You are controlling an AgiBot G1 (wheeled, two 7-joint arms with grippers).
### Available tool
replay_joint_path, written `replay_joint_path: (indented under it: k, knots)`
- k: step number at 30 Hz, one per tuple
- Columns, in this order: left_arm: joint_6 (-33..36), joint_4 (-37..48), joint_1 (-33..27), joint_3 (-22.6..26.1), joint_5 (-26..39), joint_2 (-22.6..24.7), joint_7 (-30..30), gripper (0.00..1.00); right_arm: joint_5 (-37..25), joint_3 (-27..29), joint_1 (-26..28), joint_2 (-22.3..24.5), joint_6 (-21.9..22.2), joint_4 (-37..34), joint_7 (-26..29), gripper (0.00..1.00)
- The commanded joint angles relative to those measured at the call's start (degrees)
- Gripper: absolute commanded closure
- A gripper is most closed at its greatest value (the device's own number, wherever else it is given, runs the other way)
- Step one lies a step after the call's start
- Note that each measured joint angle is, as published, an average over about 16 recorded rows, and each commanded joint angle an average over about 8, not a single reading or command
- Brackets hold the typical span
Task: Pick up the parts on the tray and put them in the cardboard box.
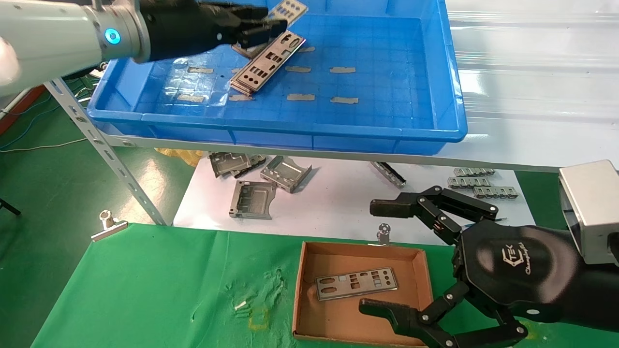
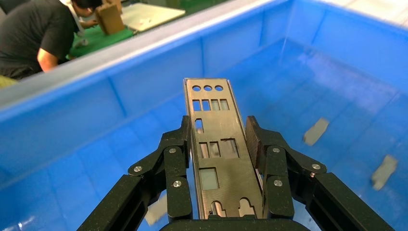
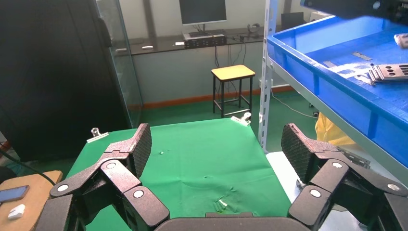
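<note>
1. One plate [image 2: 216, 144] is up in the left gripper [image 2: 217, 140], above the far left part of the blue tray [image 1: 338, 137]; its long axis runs straight out from the gripper, the end with three round holes farthest from the wrist.
2. One small stack of plates [image 1: 267, 62] lies on the tray floor just below that gripper, long axis slanting from the near left toward the far right. How many are in the stack cannot be told.
3. One more plate [image 1: 357, 283] lies flat inside the cardboard box [image 1: 309, 290] on the green cloth [image 1: 145, 290], long axis running left to right, slightly tilted.
4. Left fingers [image 2: 177, 159] are closed in on the raised plate, one pressing each long edge.
5. Right gripper [image 1: 382, 256] hangs at the box's right side, fingers spread wide with nothing between them; the lower fingertip sits over the near middle of the box.
6. Several folded brackets [image 1: 261, 181] and clip strips [image 1: 476, 183] lie on the white sheet under the shelf.
</note>
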Motion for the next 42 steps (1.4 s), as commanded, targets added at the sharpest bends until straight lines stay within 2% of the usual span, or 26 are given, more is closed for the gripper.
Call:
replay_joint_path:
  k: [1, 14, 20, 27, 31, 35, 42]
  knots:
    - [0.45, 0.06, -0.49, -0.29, -0.44, -0.22, 0.0, 1.0, 0.0, 0.0, 0.0, 0.0, 0.0, 0.0, 0.0, 0.0]
    - [18.18, 0.01, -1.99, -1.4, -2.5, -4.25, -0.27, 1.0, 0.0, 0.0, 0.0, 0.0, 0.0, 0.0, 0.0, 0.0]
    - [23.03, 0.98, -2.11, -1.31, -2.48, -5.4, -0.77, 1.0, 0.0, 0.0, 0.0, 0.0, 0.0, 0.0, 0.0, 0.0]
    - [30.07, -0.79, -0.99, 0.81, 0.32, -6.57, 3.08, 1.0, 0.0, 0.0, 0.0, 0.0, 0.0, 0.0, 0.0, 0.0]
    - [33.94, -3.82, 0.38, 2.14, 1.2, -7.59, 5.98, 1.0, 0.0, 0.0, 0.0, 0.0, 0.0, 0.0, 0.0, 0.0]
    - [34.78, -8.89, 2.94, 3.56, -0.06, -8.88, 7.16, 1.0, 0.0, -0.01, 0.0, 0.0, 0.0, 0.0, 0.0, 0.0]
    - [34.72, -22.27, 9.4, 7.28, -8.02, -12.88, 5.25, 1.0, 0.0, -0.01, 0.0, 0.0, 0.0, 0.0, 0.0, 0.0]
